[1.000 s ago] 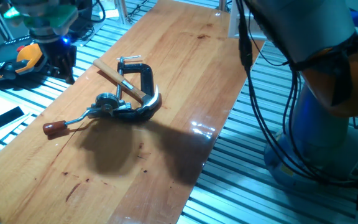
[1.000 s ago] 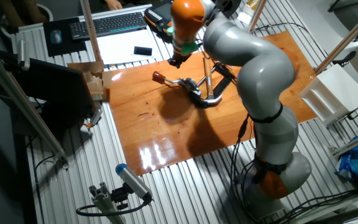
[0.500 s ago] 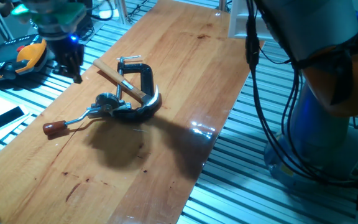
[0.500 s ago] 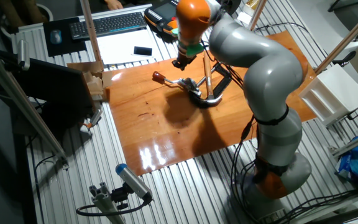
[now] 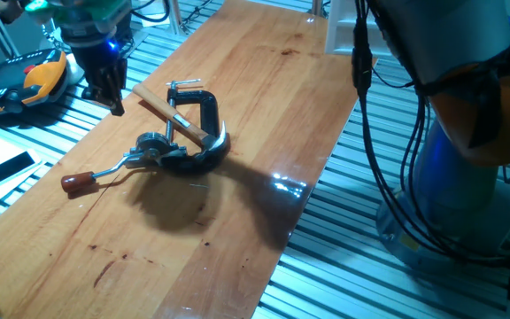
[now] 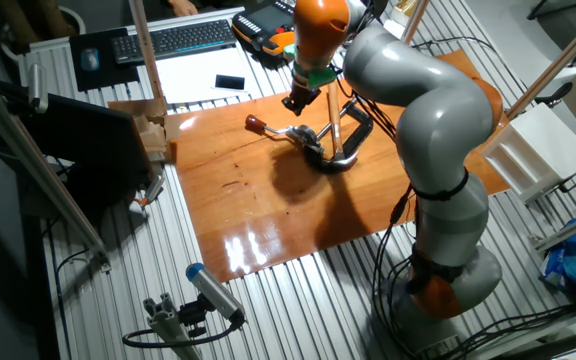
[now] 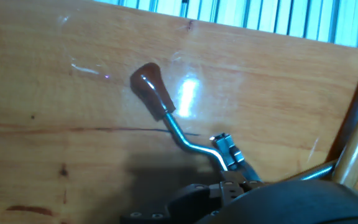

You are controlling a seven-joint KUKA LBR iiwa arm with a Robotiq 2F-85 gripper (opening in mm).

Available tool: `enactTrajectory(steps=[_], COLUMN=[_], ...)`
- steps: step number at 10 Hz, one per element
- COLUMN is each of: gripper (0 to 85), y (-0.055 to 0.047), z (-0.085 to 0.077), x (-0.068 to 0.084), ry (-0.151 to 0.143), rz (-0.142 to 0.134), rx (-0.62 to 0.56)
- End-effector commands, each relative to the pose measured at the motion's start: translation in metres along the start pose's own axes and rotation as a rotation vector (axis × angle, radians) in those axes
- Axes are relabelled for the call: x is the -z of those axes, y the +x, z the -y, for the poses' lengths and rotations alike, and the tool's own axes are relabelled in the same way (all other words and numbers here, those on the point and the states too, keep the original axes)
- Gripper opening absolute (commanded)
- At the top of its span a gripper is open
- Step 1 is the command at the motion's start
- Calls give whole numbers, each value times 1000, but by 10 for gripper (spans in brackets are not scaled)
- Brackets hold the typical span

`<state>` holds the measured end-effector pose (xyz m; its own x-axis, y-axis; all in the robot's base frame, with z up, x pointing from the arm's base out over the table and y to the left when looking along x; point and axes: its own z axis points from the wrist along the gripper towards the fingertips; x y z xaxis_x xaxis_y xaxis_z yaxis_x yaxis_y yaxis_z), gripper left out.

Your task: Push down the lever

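Note:
The lever [image 5: 109, 169] is a thin bent silver rod with a dark red-brown knob [image 5: 76, 182], hinged on a silver fitting [image 5: 153, 146] on the wooden table. It also shows in the other fixed view [image 6: 276, 130] and in the hand view [image 7: 185, 138], with its knob [image 7: 151, 90] up left. My gripper [image 5: 109, 93] hangs above the table's left edge, behind the lever and apart from it, its dark fingers together and empty. In the other fixed view the gripper [image 6: 296, 100] only looks close to the rod.
A black C-clamp [image 5: 206, 111] lies under a hammer with a light wooden handle [image 5: 168, 113] right of the fitting. The table edge [image 5: 25, 190] runs close to the knob. An orange-black device [image 5: 25, 84] and a phone [image 5: 9, 166] lie off the table to the left.
My gripper has moved right along the table's edge, closer to the hammer handle and clamp. The lever has not moved.

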<state>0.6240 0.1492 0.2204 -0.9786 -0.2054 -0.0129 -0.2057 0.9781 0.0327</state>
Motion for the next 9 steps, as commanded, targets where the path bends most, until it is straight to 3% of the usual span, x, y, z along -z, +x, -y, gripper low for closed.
enactTrajectory(steps=[1,3,9], gripper=[0,0,0], y=[0,2,-2], z=[-1,-3,-5], x=[0,3,2], ry=[-3,16,34], rz=[4,63,58], rx=[1,19,17])
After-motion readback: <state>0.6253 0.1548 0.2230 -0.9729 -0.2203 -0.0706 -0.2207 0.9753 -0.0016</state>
